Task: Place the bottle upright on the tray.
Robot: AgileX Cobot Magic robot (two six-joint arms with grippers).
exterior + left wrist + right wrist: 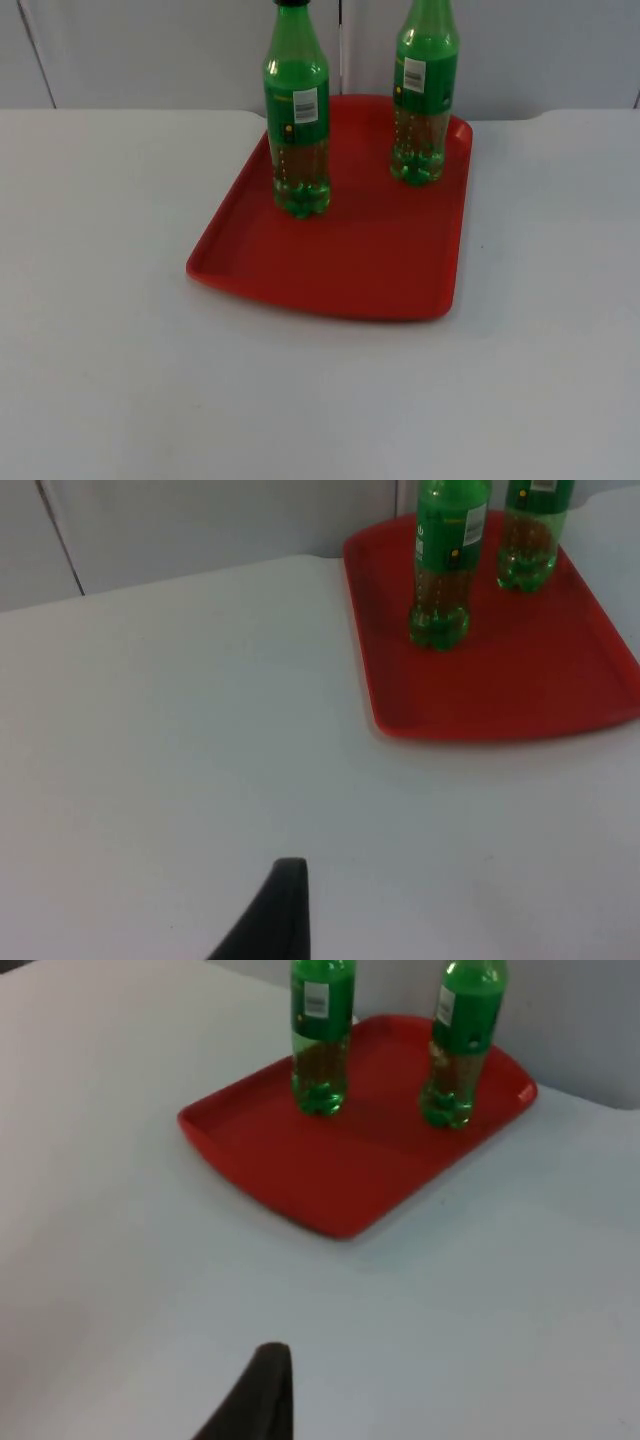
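The left bottle and the right bottle, both green with white labels, stand upright on the red tray; their tops are cut off in the top view. The tray lies on the white worktop. Whether the fingers of either gripper are spread or together, I cannot tell.

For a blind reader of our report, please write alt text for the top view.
Two green plastic bottles, one nearer and one farther, stand upright and apart on a red tray. The tray lies on a white table that ends at a grey wall.
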